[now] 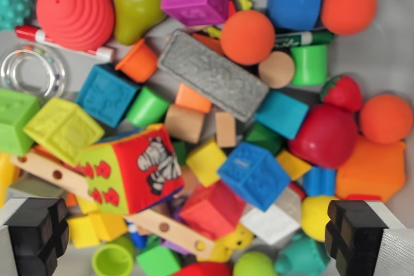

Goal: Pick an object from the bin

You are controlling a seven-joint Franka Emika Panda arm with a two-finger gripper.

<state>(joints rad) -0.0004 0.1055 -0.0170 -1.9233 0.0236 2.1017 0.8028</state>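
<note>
A: How many orange balls in the bin (394, 43)?

B: Three: upper centre (247, 37), upper right (348, 6), right edge (385, 118).

A: Blue embossed cubes?

B: Two clear ones, centre left (108, 94) and lower centre (254, 175).

A: Anything single?

B: One grey brick (213, 75) at centre, one zebra cloth cube (132, 169) lower left, one red ribbed dome (76, 12) upper left.

A: The gripper (197, 234)?

B: Spread wide across the bottom corners, its fingers (35, 231) holding nothing.
</note>
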